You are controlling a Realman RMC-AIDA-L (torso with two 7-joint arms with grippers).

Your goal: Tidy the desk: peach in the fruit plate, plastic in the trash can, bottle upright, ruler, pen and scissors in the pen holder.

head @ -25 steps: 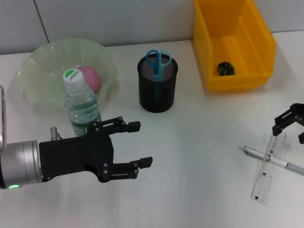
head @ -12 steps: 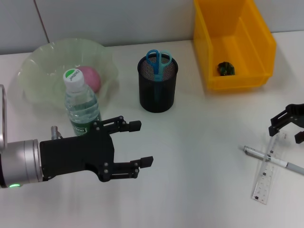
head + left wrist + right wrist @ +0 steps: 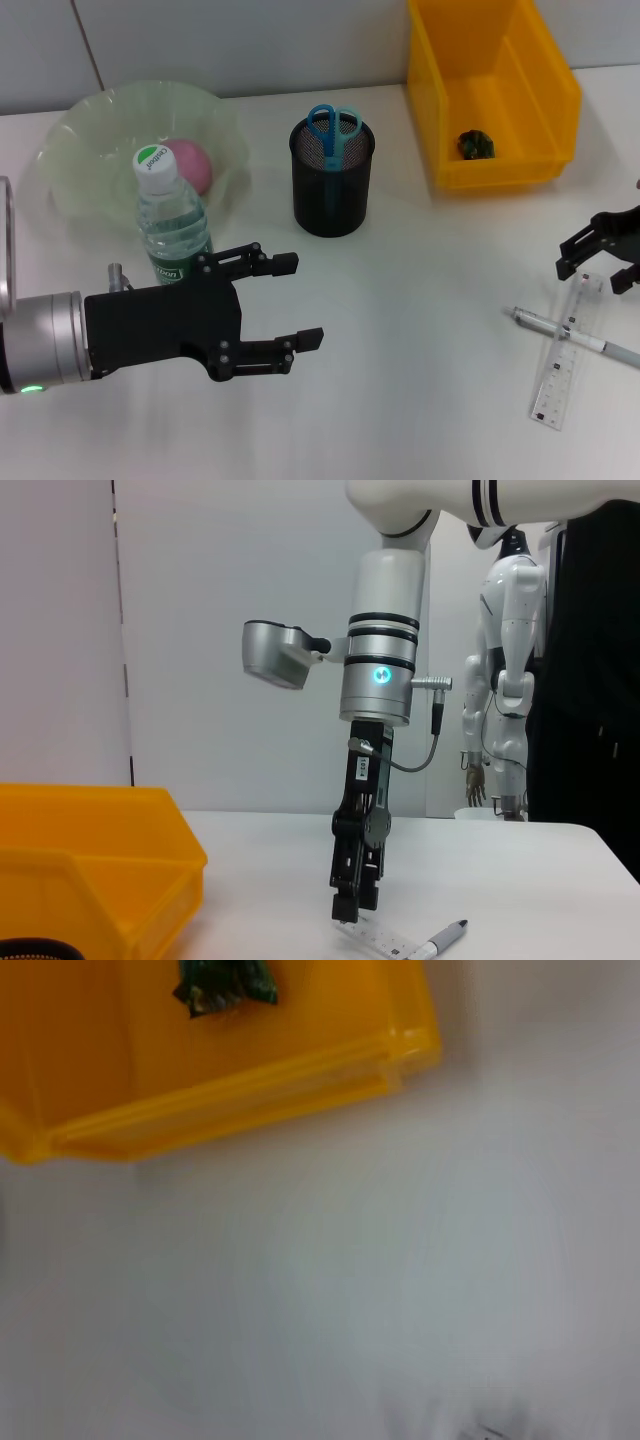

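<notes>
A clear water bottle (image 3: 170,222) stands upright on the white worktop (image 3: 420,330), just behind the left tool (image 3: 290,300). Its green-topped white cap carries white lettering too small to read, and its green label is likewise unreadable. The left tool is held well above the worktop with its fingers spread wide and nothing between them.

Behind the bottle, a pale green fruit plate (image 3: 90,130) holds a pink peach (image 3: 190,163). A black mesh pen holder (image 3: 331,185), beyond the left tool, holds blue-handled scissors (image 3: 331,128). Behind the right tool (image 3: 601,258), a yellow trash can (image 3: 500,95) contains a dark crumpled piece of plastic (image 3: 476,144).

The right tool hovers just above the far end of a clear ruler (image 3: 562,358), fingers apart and empty. A pen (image 3: 575,336) lies across the ruler, on the near side of this tool.
</notes>
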